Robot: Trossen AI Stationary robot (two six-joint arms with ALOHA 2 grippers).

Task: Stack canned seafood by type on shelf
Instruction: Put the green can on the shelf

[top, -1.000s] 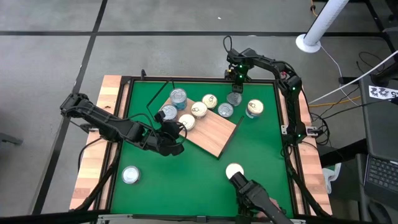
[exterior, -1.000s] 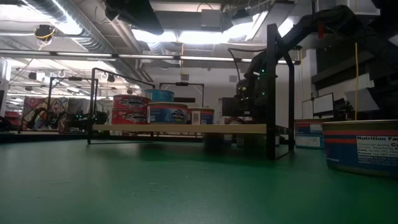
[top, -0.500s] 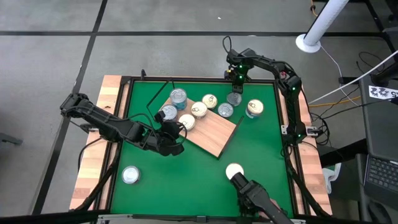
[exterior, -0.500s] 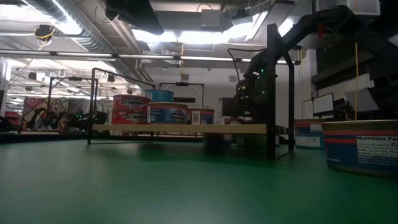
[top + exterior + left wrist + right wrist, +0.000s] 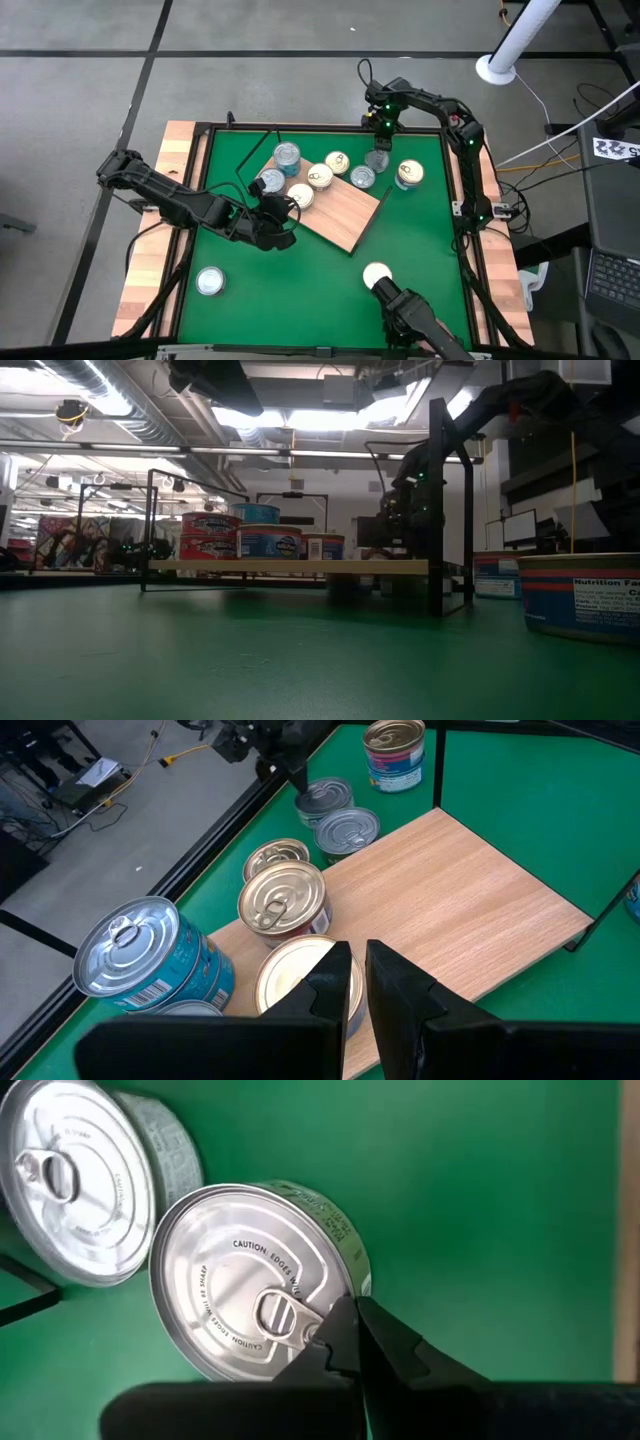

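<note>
The wood-grain shelf [image 5: 345, 212] stands raised on dark wire legs on the green mat. Several tins sit on it: a blue stack and a red stack with silver lids [image 5: 287, 153] and two with cream-gold lids [image 5: 320, 176]. Two silver-lidded tins [image 5: 377, 158] and a labelled one [image 5: 408, 173] rest on the mat off the shelf's right edge. Another tin [image 5: 209, 281] sits near the mat's left near corner. My left gripper [image 5: 357, 970] is shut beside a cream-lidded tin [image 5: 295, 975] on the shelf. My right gripper [image 5: 350, 1328] is shut over the farther silver tin [image 5: 250, 1280]. My left gripper's shut fingers [image 5: 335, 982] stand level against the side of the cream-lidded tin's rim [image 5: 318, 952]; whether they touch it I cannot tell. My right gripper points down, its shut fingertips [image 5: 338, 1325] at the lid's edge beside the pull tab [image 5: 280, 1315]; contact cannot be told.
Dark wire frame posts [image 5: 436, 500] rise at the shelf's corners. Pale wooden rails [image 5: 180, 170] run along the mat's left and right sides. A white-topped tin stands beside a dark device [image 5: 378, 275] at the near edge. Bare green mat [image 5: 300, 290] lies between it and the shelf.
</note>
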